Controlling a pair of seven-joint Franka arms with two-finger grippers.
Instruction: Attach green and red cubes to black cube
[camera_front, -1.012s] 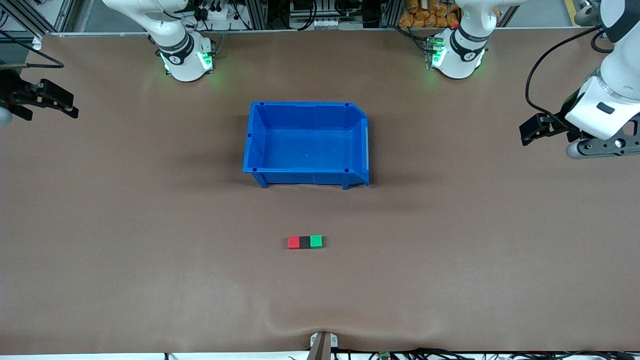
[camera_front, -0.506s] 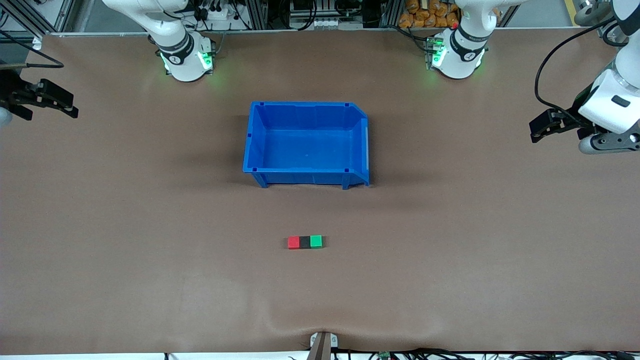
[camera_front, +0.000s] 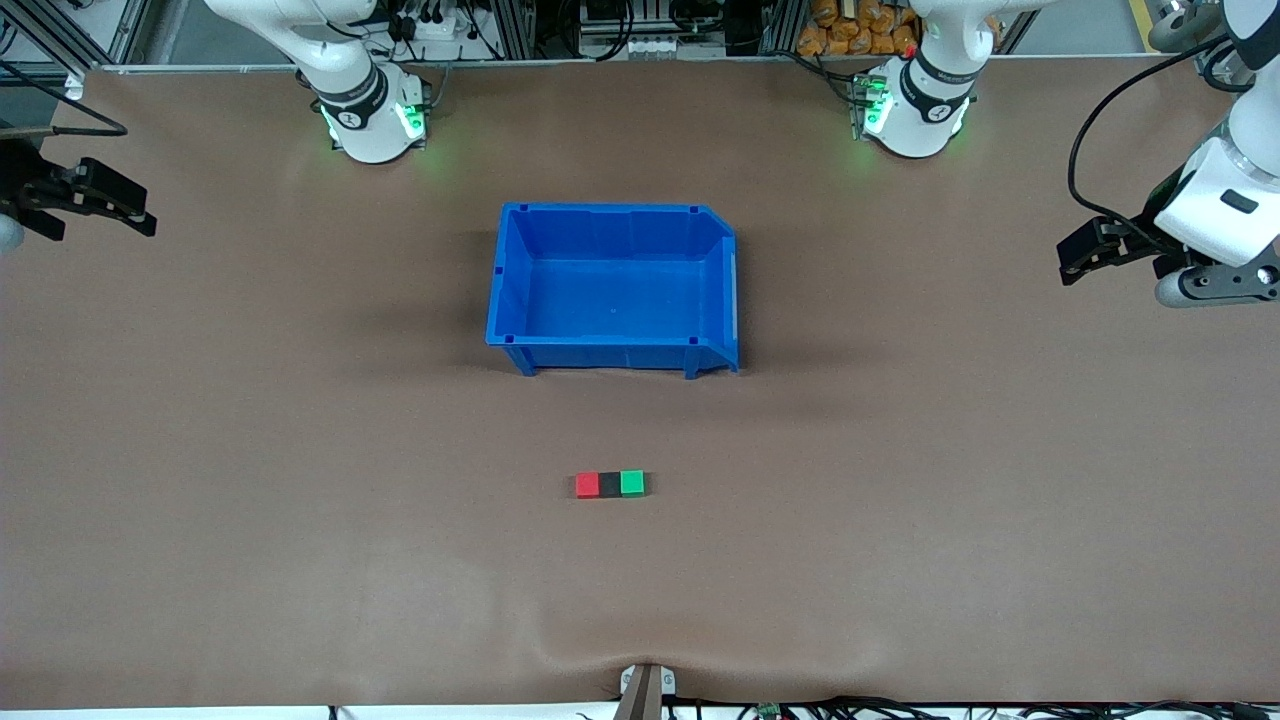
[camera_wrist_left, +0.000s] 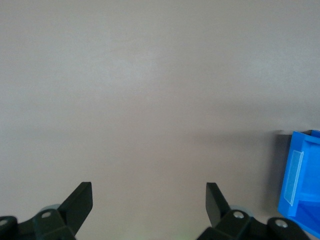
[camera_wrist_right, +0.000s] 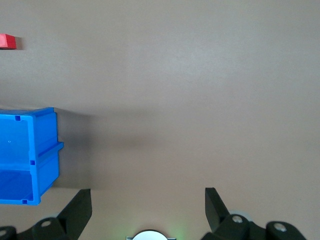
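Note:
The red cube (camera_front: 587, 485), black cube (camera_front: 609, 485) and green cube (camera_front: 632, 484) lie in one touching row on the brown table, black in the middle, nearer the front camera than the blue bin (camera_front: 612, 288). My left gripper (camera_front: 1072, 262) hangs open and empty over the left arm's end of the table, its fingers wide apart in the left wrist view (camera_wrist_left: 149, 192). At the right arm's end my right gripper (camera_front: 118, 212) is also open and empty (camera_wrist_right: 148, 197). The right wrist view catches the red cube (camera_wrist_right: 7, 41) at its edge.
The blue bin has nothing in it; its wall shows in the left wrist view (camera_wrist_left: 300, 185) and the right wrist view (camera_wrist_right: 27, 155). The two arm bases (camera_front: 372, 120) (camera_front: 915, 115) stand along the table's edge farthest from the front camera.
My left gripper has drawn a little farther toward the left arm's end of the table, then nearly stopped. The right arm and the cubes have not moved.

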